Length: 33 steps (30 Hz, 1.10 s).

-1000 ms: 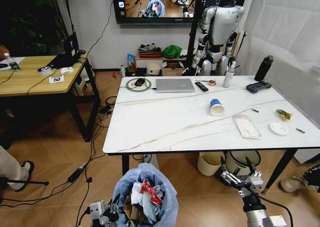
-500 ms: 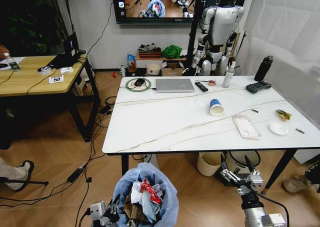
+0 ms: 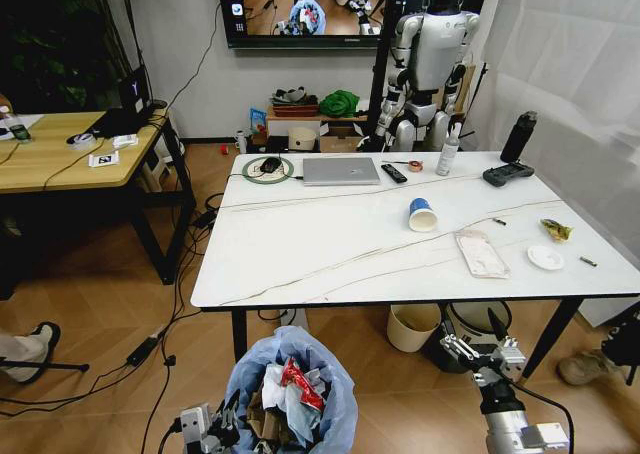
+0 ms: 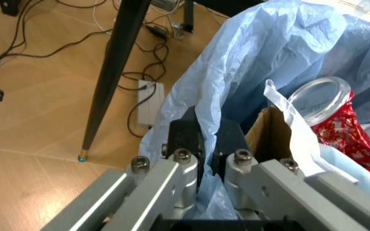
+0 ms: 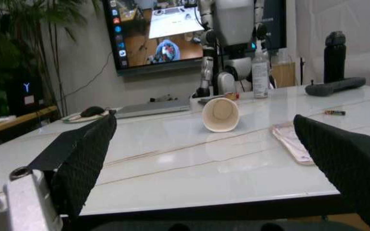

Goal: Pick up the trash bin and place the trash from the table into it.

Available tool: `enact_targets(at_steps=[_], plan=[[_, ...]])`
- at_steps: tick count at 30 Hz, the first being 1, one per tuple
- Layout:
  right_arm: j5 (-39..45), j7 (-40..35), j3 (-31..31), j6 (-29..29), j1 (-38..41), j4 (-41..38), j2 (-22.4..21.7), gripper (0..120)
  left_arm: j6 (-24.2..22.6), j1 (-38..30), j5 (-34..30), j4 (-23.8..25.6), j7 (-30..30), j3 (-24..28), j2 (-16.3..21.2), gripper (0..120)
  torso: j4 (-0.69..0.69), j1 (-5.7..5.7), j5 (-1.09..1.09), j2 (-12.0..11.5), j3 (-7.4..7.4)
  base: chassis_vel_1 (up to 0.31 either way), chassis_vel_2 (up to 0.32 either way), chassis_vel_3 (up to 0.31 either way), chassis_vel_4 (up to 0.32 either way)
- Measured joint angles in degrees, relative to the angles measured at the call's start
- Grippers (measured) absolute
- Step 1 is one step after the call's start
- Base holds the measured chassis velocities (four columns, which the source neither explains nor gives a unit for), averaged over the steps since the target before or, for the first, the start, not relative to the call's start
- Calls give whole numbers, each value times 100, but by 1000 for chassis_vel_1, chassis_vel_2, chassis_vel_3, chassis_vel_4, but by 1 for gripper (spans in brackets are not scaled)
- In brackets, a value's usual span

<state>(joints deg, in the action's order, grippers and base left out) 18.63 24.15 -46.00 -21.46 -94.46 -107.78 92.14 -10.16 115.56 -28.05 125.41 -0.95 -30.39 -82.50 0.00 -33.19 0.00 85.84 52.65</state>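
Blue-bagged trash bin (image 3: 291, 389) pinched at its rim by left gripper (image 4: 205, 144); right gripper (image 3: 482, 346) spread wide below the table (image 3: 330, 249) edge.

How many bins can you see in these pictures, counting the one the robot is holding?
3. The trash bin with the blue bag sits low in front, gripped by the left gripper. A cream bin and a dark bin stand under the table. Others may be hidden.
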Motion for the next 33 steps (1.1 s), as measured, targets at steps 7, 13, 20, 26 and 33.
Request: enact_targets(at_steps=[7, 13, 20, 26, 33], plan=[[62, 17, -1, 3, 1, 11, 0, 100, 4, 2, 24, 0, 0, 4, -21, 0, 0, 0, 0, 0, 0, -32, -39, 27, 35], [121, 24, -14, 4, -12, 7, 0, 100, 27, 18, 66, 0, 2, 20, -43, 0, 0, 0, 0, 0, 0, -11, -10, 13, 18], [170, 45, -13, 2, -30, 3, 0, 100, 41, 34, 99, 14, 5, 34, -72, 0, 0, 0, 0, 0, 0, -32, -44, 41, 32], [192, 45, -14, 2, -14, 1, 0, 100, 43, 36, 112, 24, 5, 36, -88, 0, 0, 0, 0, 0, 0, -54, -42, 41, 35], [218, 46, -11, 2, -4, 9, 0, 100, 43, 39, 126, 31, 6, 35, -103, 0, 0, 0, 0, 0, 0, -25, -24, 20, 30]])
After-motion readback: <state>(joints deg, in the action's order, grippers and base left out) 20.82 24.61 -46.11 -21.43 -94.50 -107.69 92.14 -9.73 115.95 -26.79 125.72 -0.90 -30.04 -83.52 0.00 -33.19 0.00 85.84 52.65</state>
